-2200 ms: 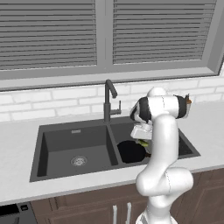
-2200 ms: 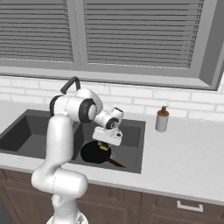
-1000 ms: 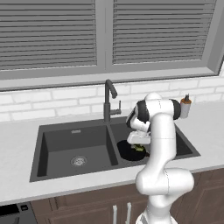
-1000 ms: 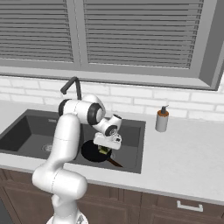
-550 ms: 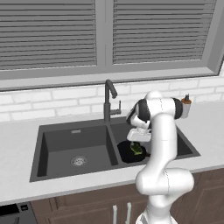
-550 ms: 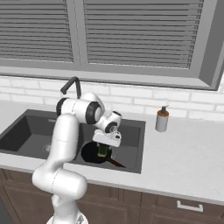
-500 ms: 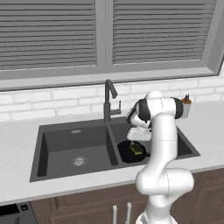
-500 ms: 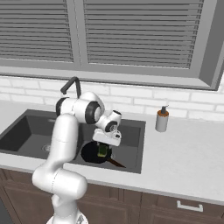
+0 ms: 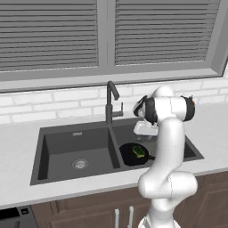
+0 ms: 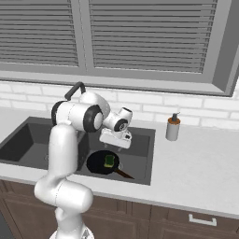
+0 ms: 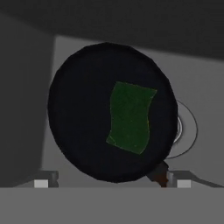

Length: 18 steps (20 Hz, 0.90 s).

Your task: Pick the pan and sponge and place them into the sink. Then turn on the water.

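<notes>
Pincer [image 10: 115, 142]: one, spread wide, holding nothing, above the right basin.
Sponge [image 11: 130, 117]: one, green side up, lying in the pan; likely soft, light, easily squeezed.
Pan [image 11: 83, 131]: one, in the right basin of the sink [image 9: 53, 138]; rigid, probably heavier; best taken by its handle.
Faucet [image 9: 110, 100]: one, no water running.
Soap dispenser [image 10: 173, 127]: one, on the countertop.

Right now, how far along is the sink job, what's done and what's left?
Done: the pan lies in the sink's right basin with the sponge resting inside it. In hand: nothing; the gripper hangs open above them. Left: turning on the water; no stream falls from the faucet.
</notes>
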Motion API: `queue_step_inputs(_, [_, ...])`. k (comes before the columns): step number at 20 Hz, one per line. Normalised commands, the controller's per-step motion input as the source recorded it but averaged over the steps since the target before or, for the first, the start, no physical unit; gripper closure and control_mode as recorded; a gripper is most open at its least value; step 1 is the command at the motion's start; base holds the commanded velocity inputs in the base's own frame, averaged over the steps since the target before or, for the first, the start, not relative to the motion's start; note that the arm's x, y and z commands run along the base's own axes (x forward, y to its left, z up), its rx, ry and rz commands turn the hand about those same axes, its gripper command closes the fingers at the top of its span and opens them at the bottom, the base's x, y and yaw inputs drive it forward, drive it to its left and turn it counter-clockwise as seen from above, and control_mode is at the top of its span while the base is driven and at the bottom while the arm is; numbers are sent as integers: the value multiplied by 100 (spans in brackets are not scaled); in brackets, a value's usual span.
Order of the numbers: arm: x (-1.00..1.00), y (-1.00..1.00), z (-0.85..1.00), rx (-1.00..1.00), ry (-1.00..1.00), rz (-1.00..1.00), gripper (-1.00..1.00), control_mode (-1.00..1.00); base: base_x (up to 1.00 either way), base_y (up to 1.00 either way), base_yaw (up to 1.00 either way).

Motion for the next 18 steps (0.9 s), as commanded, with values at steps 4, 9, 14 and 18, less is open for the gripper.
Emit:
queue_step_inputs(4, [-25, -12, 49, 0, 0, 0, -100, -100, 0, 0, 0])
queue_step_inputs(9, [-1, -5, 32, 0, 0, 0, -100, -100, 0, 0, 0])
queue_step_inputs(14, [-4, 0, 43, 0, -4, 0, -100, -100, 0, 0, 0])
queue_step_inputs(18, [-5, 7, 47, 0, -24, 0, -100, -100, 0, 0, 0])
